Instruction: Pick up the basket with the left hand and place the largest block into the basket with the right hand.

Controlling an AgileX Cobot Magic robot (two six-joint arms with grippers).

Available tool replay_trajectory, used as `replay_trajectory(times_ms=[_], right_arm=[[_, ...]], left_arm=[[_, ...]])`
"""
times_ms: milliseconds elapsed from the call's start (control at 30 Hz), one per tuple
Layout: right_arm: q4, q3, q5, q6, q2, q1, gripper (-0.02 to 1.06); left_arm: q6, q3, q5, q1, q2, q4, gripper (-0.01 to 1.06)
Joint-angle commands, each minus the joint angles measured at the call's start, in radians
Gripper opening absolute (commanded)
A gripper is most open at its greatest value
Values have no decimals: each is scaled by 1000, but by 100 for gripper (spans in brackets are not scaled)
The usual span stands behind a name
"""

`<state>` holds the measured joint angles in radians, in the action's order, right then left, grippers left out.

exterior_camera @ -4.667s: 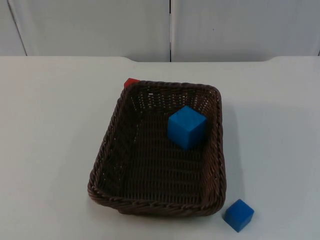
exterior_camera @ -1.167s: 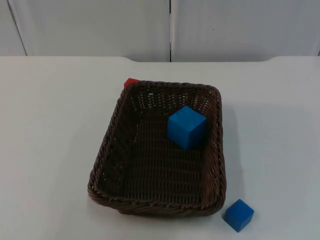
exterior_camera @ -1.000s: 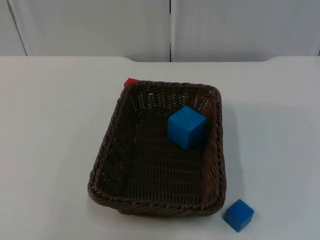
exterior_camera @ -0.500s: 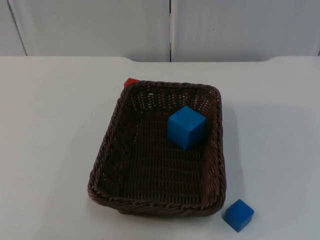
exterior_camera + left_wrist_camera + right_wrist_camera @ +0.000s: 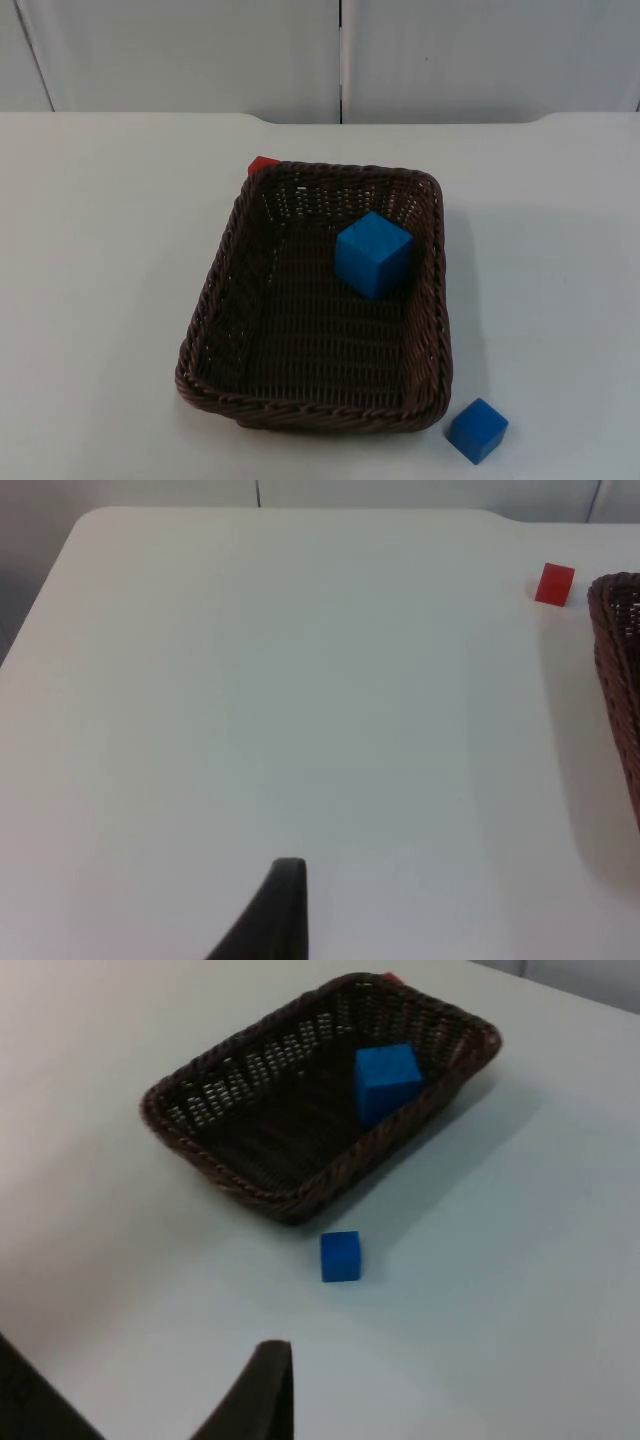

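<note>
Wicker basket (image 5: 318,300) sits mid-table already holding the big blue block (image 5: 373,253), small blue block (image 5: 477,430) near-right, red block (image 5: 263,165) behind; both grippers' spread I cannot tell, so another grasp risks fetching the wrong cube.

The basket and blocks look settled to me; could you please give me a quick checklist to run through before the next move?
1. Large blue block inside the basket: ok.
2. Basket flat on the table, nothing gripping it: ok.
3. Small blue block outside, by the basket's near right corner: ok.
4. Red block outside, behind the far left corner: ok.
5. Left gripper fingers' state: cannot tell.
6. Right gripper fingers' state: cannot tell.
</note>
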<state>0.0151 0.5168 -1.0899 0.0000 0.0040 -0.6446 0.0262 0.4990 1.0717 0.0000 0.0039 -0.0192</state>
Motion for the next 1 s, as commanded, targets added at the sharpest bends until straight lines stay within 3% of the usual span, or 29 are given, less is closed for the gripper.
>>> replay_trajectory(times_ms=[0, 967], right_arm=[[-3, -3, 12, 6, -4, 56, 105], [1, -3, 12, 6, -4, 512, 105]], left_arm=[[5, -4, 2, 2, -4, 2, 105], [5, -4, 2, 2, -4, 2, 105]])
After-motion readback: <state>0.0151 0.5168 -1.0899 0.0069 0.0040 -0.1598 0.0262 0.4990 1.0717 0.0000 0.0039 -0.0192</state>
